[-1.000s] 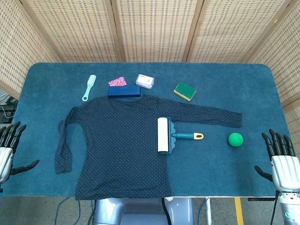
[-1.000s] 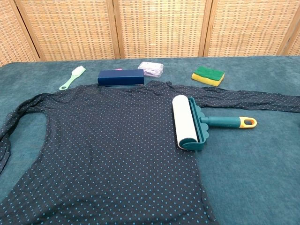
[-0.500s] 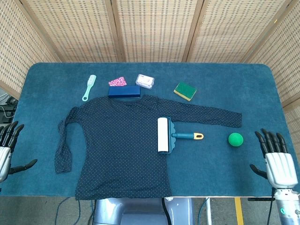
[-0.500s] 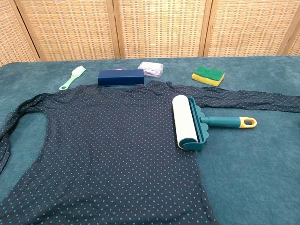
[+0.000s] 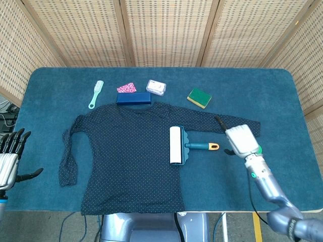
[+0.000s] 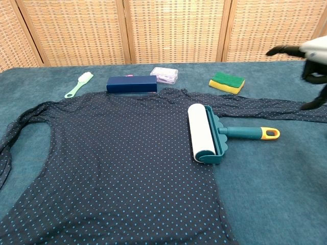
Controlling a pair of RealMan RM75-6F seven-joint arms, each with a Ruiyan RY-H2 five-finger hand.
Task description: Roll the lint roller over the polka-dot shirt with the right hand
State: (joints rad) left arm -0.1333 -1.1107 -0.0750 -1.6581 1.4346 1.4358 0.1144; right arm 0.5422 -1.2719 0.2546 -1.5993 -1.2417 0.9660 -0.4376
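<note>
While lying flat on the polka-dot shirt (image 5: 128,151), near its right edge below the right sleeve, lint roller (image 5: 176,145) with the white roll on the dotted cloth and the teal handle with yellow end stretched toward the right, over the bare blue table cover (image 5: 282,101). Untouched by any hand. Just beside the yellow handle tip, a little apart from it, right hand (image 5: 241,139), held above the cuff of the right sleeve, fingers apart and holding nothing; in the chest view only dark fingertips (image 6: 278,50) and a white part at the right edge. Partly hidden under this hand, a green ball (image 5: 258,149). Shirt spread with the neck toward the far side, left sleeve bent down along the left. Beyond the collar, touching it or nearly so, a dark blue box (image 5: 133,98); behind that a pink patterned piece (image 5: 126,87) and a small white packet (image 5: 156,87). Farther left, a pale green brush (image 5: 96,94); to the right of the collar, a yellow-green sponge (image 5: 199,98). At the left edge, well apart from the shirt, left hand (image 5: 10,157), fingers spread, empty.
</note>
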